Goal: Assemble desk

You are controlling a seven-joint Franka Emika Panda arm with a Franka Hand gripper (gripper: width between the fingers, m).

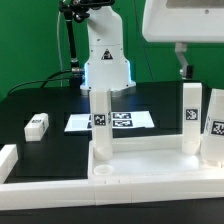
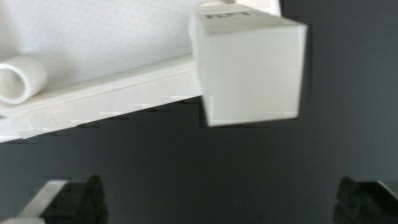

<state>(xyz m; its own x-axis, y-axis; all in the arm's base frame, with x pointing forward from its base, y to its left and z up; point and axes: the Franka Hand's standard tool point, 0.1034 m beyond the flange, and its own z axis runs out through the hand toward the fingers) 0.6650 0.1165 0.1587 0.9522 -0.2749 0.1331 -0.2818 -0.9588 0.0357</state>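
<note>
The white desk is lying legs-up at the front. It is looking like light, stiff, smooth plastic, best pinched across the flat faces of a square leg. The fingers are hanging apart near that leg, gripping nothing. The raised rim and neighbouring legs are crowding any descent, while a loose leg is lying well apart toward the exterior view's left.

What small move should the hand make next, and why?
Probably start moving toward the loose leg lying at the exterior view's left. The hand is open and empty, and the tabletop shows an empty socket.
</note>
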